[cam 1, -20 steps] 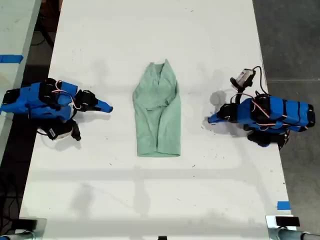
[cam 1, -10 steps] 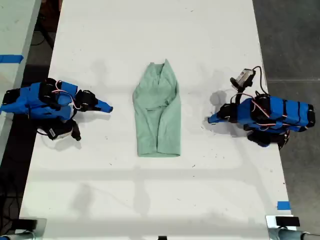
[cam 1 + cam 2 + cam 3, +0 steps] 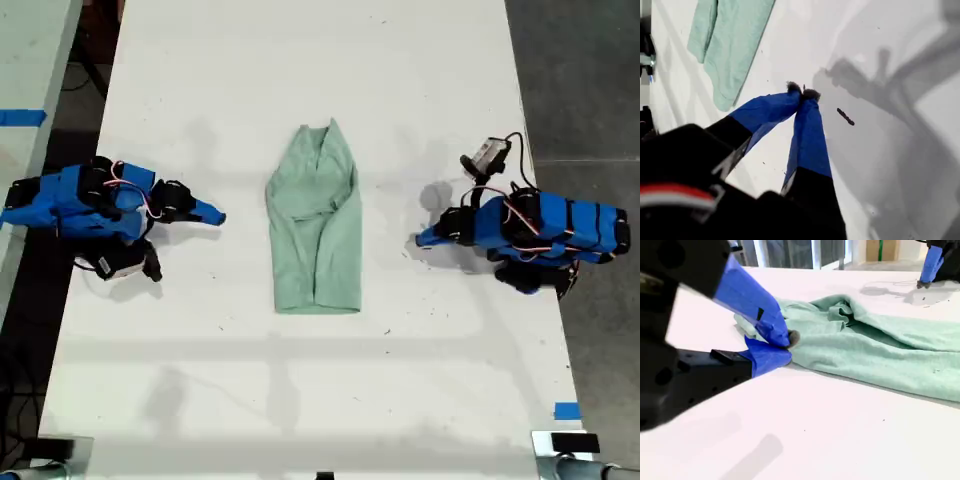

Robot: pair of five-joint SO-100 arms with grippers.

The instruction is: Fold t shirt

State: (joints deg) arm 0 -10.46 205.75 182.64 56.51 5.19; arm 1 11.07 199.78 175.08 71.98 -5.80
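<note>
mint t shirt (image 3: 316,225) lying long-axis up-down in the exterior view, midway between first gripper (image 3: 802,92) and second gripper (image 3: 785,346), both pinched together, empty, about equally near.

Both arms: blue printed shells, black servo blocks, thin red and white wires. My first tool (image 3: 802,92): blue tapered fingers, dark tips. My second tool (image 3: 785,347): blue fingers, black base.
</note>
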